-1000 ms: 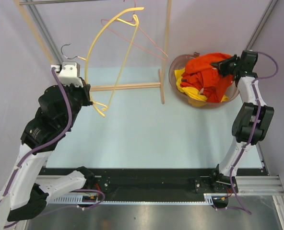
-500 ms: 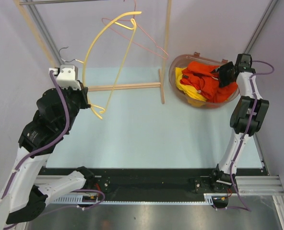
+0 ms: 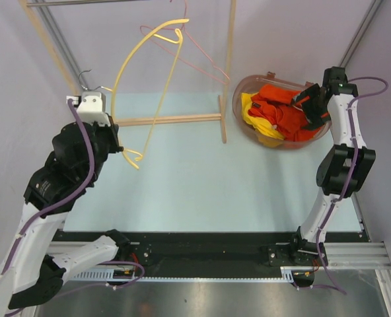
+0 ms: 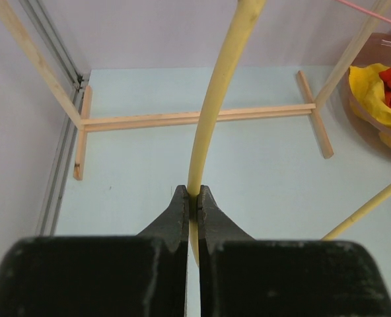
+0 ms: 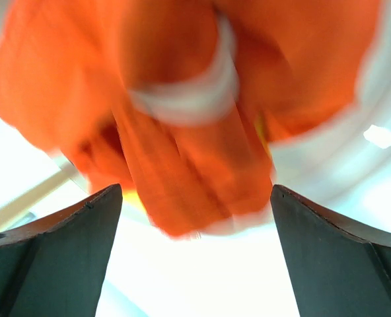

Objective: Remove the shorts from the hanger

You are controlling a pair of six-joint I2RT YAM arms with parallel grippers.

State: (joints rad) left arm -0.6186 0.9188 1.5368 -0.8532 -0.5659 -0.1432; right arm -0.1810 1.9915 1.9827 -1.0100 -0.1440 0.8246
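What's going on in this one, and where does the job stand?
The left end effector is shut on the lower part of a bare yellow hanger beside the wooden rack. No shorts hang on it. The orange-red shorts and yellow shorts lie heaped in the basket at the far right. The right end effector hangs over that heap, open and holding nothing.
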